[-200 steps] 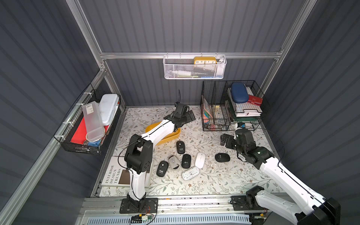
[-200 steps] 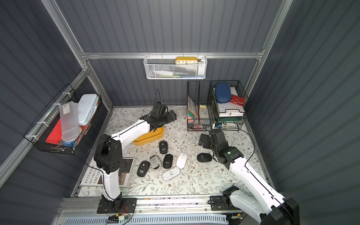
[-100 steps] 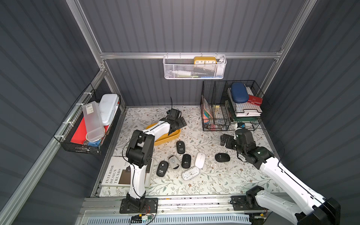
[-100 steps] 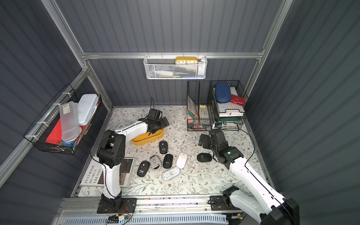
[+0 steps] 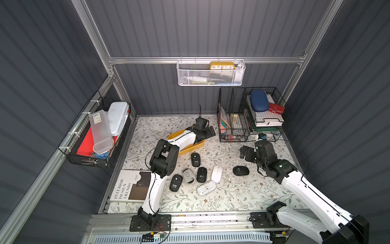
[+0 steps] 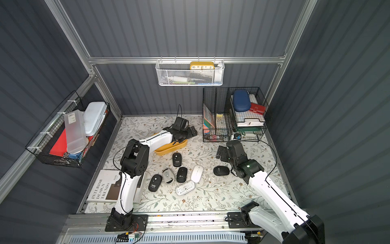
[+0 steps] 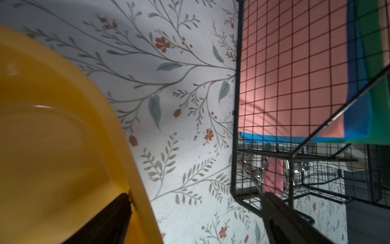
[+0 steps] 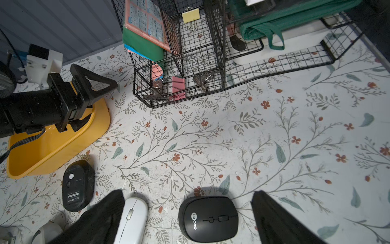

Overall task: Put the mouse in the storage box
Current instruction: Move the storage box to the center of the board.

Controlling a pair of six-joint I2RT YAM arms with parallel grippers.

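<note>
Top views both show the floral table (image 5: 232, 196) (image 6: 211, 198) carrying everything, with two arms mounted at its front edge.

The left arm (image 5: 162, 160) (image 6: 135, 158) rises from its base to a high elbow, then its forearm slopes down and back over the storage box (image 5: 191, 147) (image 6: 171, 147). The left gripper (image 5: 205, 136) (image 6: 185, 135) sits at the box's far end with its jaws wide apart. In the left wrist view one fingertip (image 7: 124, 196) is inside the box (image 7: 52, 126) against its wall. The other fingertip is outside, above the table beside the black wire organiser (image 7: 295, 147).

The right arm (image 5: 299, 183) (image 6: 266, 186) stretches from the front right corner toward the middle of the table and bends at the wrist. The right gripper (image 5: 245, 153) (image 6: 221, 153) is spread wide and holds nothing.

There is one organiser (image 5: 232, 109) against the back wall and one mustard-yellow box, which stands on the table left of it.

Seven mice (image 5: 201, 174) (image 6: 182, 174) lie on the table, all outside the box: four black, two white, one grey. Six cluster in front of the box. The seventh, a black mouse (image 5: 241, 170) (image 6: 221, 170) (image 8: 207, 218), lies apart to the right. It is near the right gripper (image 8: 186, 193) and clear of it.
</note>
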